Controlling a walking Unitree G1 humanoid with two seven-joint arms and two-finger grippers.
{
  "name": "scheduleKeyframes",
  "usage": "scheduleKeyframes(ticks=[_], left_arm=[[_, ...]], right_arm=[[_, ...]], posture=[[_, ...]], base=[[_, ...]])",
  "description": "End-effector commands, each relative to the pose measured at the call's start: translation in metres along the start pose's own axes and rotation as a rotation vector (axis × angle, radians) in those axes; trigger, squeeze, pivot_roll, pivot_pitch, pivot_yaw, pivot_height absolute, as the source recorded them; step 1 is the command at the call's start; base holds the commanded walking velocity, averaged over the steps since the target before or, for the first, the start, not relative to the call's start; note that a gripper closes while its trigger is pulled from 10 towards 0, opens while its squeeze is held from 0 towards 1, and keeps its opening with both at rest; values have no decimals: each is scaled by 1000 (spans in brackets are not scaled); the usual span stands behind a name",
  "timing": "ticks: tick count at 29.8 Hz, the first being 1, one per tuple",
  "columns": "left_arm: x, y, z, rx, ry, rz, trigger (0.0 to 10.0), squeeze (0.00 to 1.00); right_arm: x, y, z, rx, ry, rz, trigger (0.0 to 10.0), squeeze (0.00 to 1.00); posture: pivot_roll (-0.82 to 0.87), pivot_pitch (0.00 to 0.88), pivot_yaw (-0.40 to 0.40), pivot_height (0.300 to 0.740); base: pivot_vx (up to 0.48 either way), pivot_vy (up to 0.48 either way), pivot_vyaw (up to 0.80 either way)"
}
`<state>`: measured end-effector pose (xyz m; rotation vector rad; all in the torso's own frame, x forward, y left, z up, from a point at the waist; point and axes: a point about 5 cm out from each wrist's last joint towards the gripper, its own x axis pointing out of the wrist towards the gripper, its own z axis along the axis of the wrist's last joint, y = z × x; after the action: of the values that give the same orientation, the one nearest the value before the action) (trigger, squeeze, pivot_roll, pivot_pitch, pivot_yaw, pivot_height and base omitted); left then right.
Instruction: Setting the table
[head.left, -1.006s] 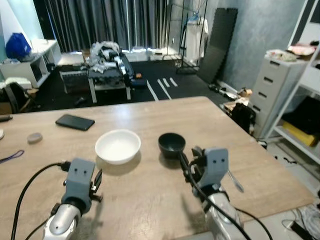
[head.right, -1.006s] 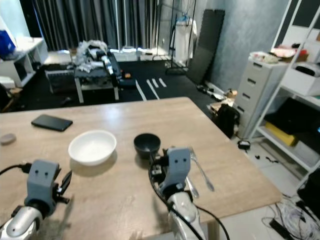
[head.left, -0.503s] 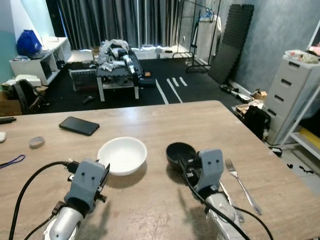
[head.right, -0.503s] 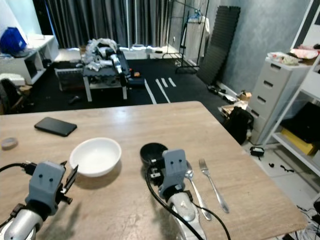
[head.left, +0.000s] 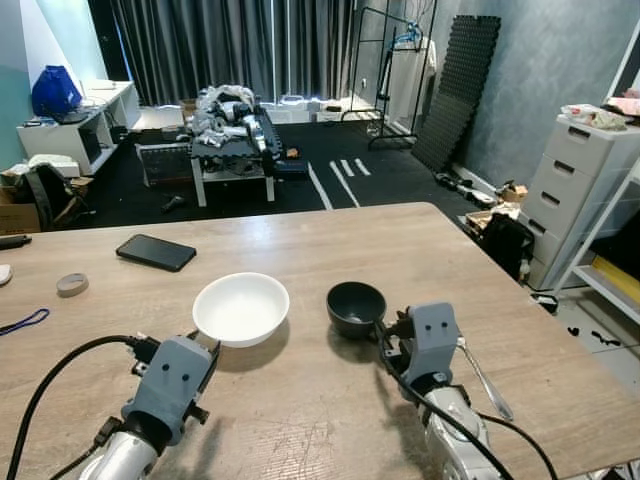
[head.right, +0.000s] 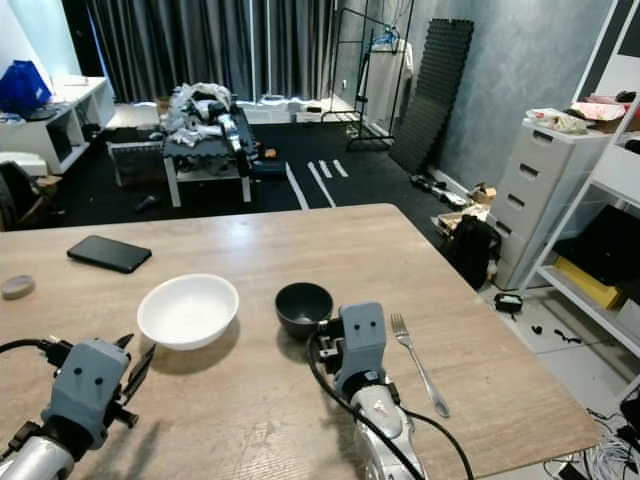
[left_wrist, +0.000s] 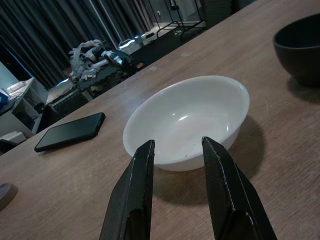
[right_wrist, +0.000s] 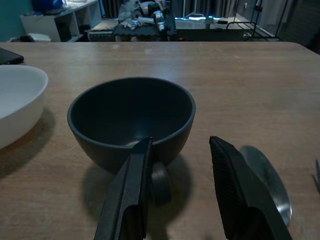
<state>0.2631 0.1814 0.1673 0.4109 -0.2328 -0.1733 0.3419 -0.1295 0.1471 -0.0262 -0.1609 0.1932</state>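
Observation:
A white bowl and a smaller black cup stand side by side on the wooden table. My left gripper hovers open just short of the white bowl, low over the tabletop. Also open, my right gripper faces the black cup, one finger close against its near wall. A silver fork lies to the right of the right arm. A spoon rests on the wood beside the right gripper's other finger.
A black phone and a small grey disc lie at the table's far left. The table's right edge runs close to the fork. Beyond it stands a white drawer unit. A cluttered low table stands across the room.
The whole picture has shifted, so the camera moved. Bowl, cup, fork and spoon lie where they were. Both grippers stay open in front of the bowl and cup.

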Motion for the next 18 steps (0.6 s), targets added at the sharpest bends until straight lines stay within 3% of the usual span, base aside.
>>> scheduleKeyframes(ticks=[1,10,18], left_arm=[[-3,2,-1,24,14,-4,10000,0],[-7,5,-1,35,23,-3,10000,0],[-4,2,-1,31,19,-12,10000,0]], right_arm=[[0,-1,-11,22,42,7,10000,0],[-1,-10,-7,130,44,143,10000,0],[1,-14,-6,146,27,171,10000,0]], posture=[[149,98,75,740],[150,94,74,740],[147,83,78,740]], base=[[0,0,0],[0,0,0],[0,0,0]])
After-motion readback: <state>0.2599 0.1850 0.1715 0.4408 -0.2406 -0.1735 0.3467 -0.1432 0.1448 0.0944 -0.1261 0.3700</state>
